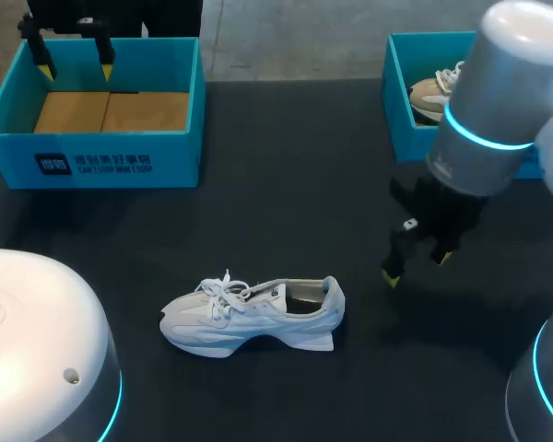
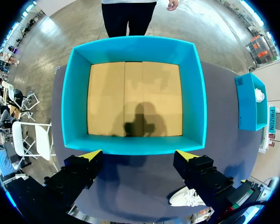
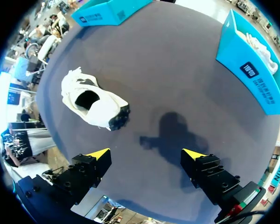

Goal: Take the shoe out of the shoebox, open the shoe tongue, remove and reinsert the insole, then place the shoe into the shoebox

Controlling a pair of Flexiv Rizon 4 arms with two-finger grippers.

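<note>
A white sneaker (image 1: 253, 315) stands upright on the dark table, toe to the left, its opening facing up; it also shows in the right wrist view (image 3: 94, 102), ahead of and beside the gripper. My right gripper (image 1: 415, 264) hangs open above the table, to the right of the shoe's heel, with nothing between its fingers (image 3: 144, 156). My left gripper (image 1: 72, 60) is open over the back-left teal shoebox (image 1: 97, 157), whose cardboard floor (image 2: 134, 99) is bare. The left wrist view shows only the sneaker's toe (image 2: 186, 198).
A second teal box (image 1: 415, 92) at the back right holds a beige shoe (image 1: 433, 92). It appears in the right wrist view (image 3: 252, 70) off to the side. Dark tabletop (image 1: 286, 221) lies between the boxes and the sneaker.
</note>
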